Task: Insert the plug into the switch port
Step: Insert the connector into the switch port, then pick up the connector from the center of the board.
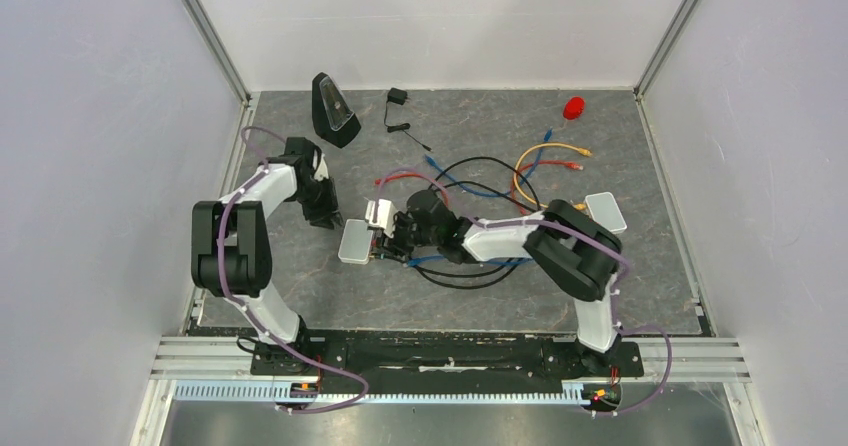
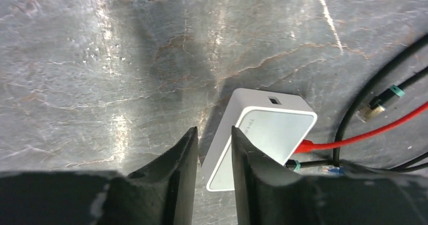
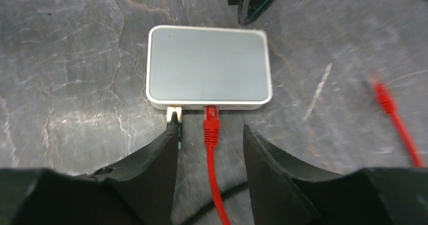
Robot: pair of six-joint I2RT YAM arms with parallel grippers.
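Note:
The pale grey-white switch box (image 3: 207,78) lies flat on the table, also in the top view (image 1: 355,241). A red plug (image 3: 211,121) sits in the switch port (image 3: 211,107) on its right edge. Beside it a clear plug (image 3: 174,114) on a black cable is in a second socket. My right gripper (image 3: 210,129) is open, its fingers on either side of the red cable without touching it. The left gripper (image 2: 214,130) is open with a narrow gap, just off the box's (image 2: 275,134) far-left edge and holding nothing.
Loose red, blue, orange and black cables (image 1: 520,171) coil to the right of the box. A second white box (image 1: 605,211) lies by the right arm. At the back stand a black wedge device (image 1: 335,109), a small power adapter (image 1: 397,97) and a red object (image 1: 573,107).

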